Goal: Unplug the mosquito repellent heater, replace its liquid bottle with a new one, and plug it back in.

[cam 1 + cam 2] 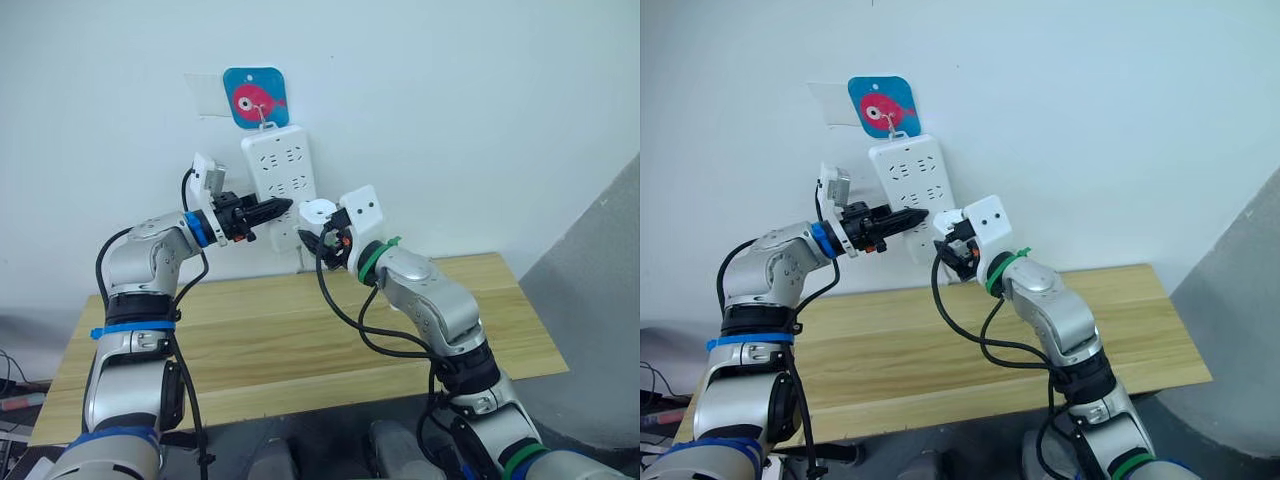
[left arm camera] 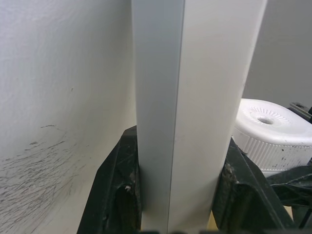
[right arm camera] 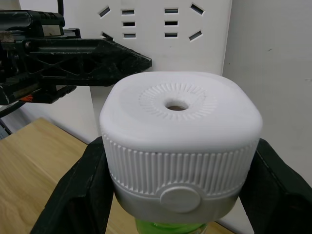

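The right gripper (image 3: 178, 195) clamps the mosquito repellent heater (image 3: 179, 146), a green bottle visible beneath it. Just beyond, the left gripper (image 2: 178, 195) pinches the wall-hung power strip (image 1: 282, 185) by its edges. Whether this is unplugging or re-plugging, I cannot tell.

Both arms raised; left gripper (image 1: 272, 211) and right gripper (image 1: 318, 232) clamped.

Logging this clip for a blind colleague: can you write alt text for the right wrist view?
The right hand grips the white mosquito repellent heater between its two black fingers, round vent hole facing up and green liquid showing beneath. Behind it, the left hand grips the white power strip on the wall.
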